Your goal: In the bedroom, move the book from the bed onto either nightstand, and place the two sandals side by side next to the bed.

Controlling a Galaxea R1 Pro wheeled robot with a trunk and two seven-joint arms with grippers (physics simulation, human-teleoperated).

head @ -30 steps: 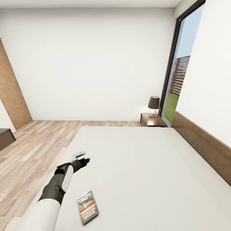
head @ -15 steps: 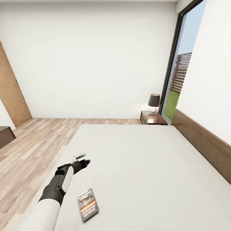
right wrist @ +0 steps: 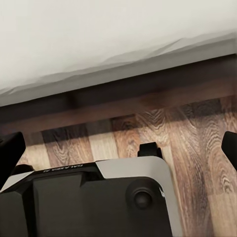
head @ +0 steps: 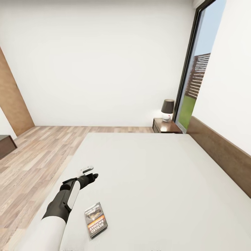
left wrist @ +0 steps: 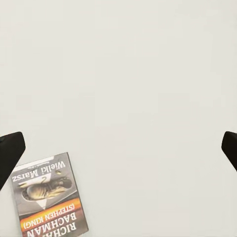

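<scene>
A wide, pale grey bed (head: 157, 181) takes up most of the room in the head view, with a brown wooden headboard (head: 219, 153) running along its right side. Beyond the far edge of the mattress, light wood-plank floor (head: 38, 146) stretches to a plain white wall.

The book (head: 95, 220) lies flat on the mattress near the robot, close to the left edge of the bed. Its cover is dark grey with a picture, an orange band and white lettering. In the left wrist view the book (left wrist: 47, 196) shows face up on the bare sheet, partly cut off at the picture's edge.

The left arm reaches out over the mattress. Its gripper (head: 89, 173) hangs above the bed, just beyond the book and not touching it. In the left wrist view the two black fingertips (left wrist: 10, 155) stand far apart at opposite edges, so the claw is spread wide and holds nothing.

A nightstand (head: 166, 127) stands at the far corner of the bed, beside the headboard and well apart from the book. A small lamp (head: 167, 110) with a dark shade sits on top of it. Just behind it a tall dark-framed window (head: 195, 76) shows grass and a slatted fence outside. A brown wood panel (head: 12, 104) covers part of the wall at the left.

The right wrist view looks down past the robot's base (right wrist: 98, 197) at the floor and the lower edge of the bed. The right claw's black fingertips (right wrist: 11, 153) also sit far apart, parted and empty.
</scene>
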